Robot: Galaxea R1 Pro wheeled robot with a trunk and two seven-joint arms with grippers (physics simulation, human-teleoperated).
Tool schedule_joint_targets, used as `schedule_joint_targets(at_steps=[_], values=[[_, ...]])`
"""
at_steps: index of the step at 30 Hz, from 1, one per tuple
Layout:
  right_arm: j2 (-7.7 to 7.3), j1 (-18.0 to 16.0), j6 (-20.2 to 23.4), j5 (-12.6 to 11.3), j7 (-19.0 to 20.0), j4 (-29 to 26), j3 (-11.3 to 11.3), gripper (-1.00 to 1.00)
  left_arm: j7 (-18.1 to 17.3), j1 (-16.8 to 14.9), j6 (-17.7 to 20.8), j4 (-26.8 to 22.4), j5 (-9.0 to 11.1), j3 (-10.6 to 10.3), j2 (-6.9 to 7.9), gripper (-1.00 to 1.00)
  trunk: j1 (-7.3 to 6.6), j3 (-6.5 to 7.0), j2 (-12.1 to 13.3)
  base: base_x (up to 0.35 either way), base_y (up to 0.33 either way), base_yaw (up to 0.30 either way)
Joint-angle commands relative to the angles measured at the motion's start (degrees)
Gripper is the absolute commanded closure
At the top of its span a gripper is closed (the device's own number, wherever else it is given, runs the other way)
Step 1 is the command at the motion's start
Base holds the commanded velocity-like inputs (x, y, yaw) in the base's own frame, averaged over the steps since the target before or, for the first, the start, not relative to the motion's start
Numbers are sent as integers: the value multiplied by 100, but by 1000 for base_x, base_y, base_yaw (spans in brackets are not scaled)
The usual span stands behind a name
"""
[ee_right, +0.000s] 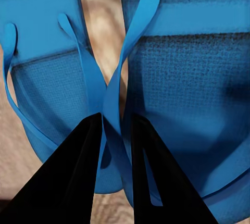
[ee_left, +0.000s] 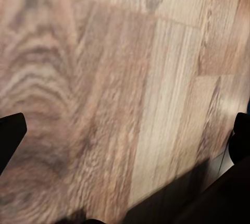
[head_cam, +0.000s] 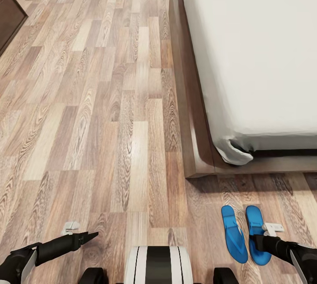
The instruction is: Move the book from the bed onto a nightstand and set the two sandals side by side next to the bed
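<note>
Right gripper (ee_right: 115, 125) pinching sandal strap (ee_right: 112, 94); fingertips partly hidden behind it.

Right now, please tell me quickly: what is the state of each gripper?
Left gripper: hovers over the bare floor; fingers wide apart, open, empty.
Right gripper: shut on the thong strap of one blue sandal.

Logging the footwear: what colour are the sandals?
Bright blue sandals, straps too; clearest in the right wrist view.

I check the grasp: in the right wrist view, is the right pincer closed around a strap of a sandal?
Yes, the right pincer has its two fingers on either side of the sandal's blue strap.
</note>
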Motion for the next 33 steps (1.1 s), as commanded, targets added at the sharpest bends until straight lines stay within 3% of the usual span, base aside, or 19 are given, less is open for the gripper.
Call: schedule_joint_targets(at_steps=[1,4,5,30,33], values=[[4,-4,22,53,61,-7,-28,100,-40,-4,62,-6,-55,48,-6,-100,-1,-3,-1,0,0,0],[4,-4,18,60,61,-7,-27,100,-40,-4,62,-6,-54,48,-6,-100,-1,-3,-1,0,0,0],[4,-4,16,61,61,-7,-27,-100,-40,-4,62,-6,-52,48,-6,-100,-1,-3,-1,0,0,0],[4,-4,13,62,61,-7,-26,-100,-32,-4,66,-6,-56,48,-7,-100,-1,-3,-1,0,0,0],[4,-4,13,62,61,-7,-26,-100,-32,-4,68,-6,-58,42,-6,-100,-9,63,3,0,0,0]])
